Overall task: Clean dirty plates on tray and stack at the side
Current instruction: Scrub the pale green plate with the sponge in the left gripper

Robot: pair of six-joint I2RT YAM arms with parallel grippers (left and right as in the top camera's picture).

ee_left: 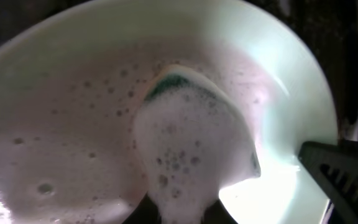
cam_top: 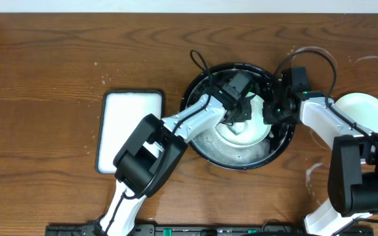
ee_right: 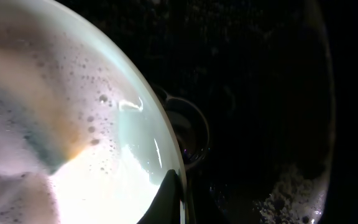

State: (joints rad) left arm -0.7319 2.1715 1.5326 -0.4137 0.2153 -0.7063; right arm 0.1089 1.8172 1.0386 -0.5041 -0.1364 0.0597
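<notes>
A pale mint-white plate [cam_top: 245,134] sits tilted inside the black tray [cam_top: 241,164], covered in pinkish suds. My left gripper [cam_top: 238,115] is shut on a foamy green sponge [ee_left: 191,143] pressed against the inside of the plate [ee_left: 73,93]. My right gripper [cam_top: 270,111] is shut on the plate's right rim. One of its fingers [ee_right: 176,199] lies over the plate edge [ee_right: 73,124], and it also shows in the left wrist view [ee_left: 340,174]. Another plate [cam_top: 366,113] lies on the tabletop at the right. A third plate is not visible.
A white rectangular dark-rimmed dish [cam_top: 130,131] stands left of the tray with no sponge in it. Suds lie on the tray floor [ee_right: 291,193]. Whitish soapy rings mark the wood [cam_top: 317,172] near the right arm's base.
</notes>
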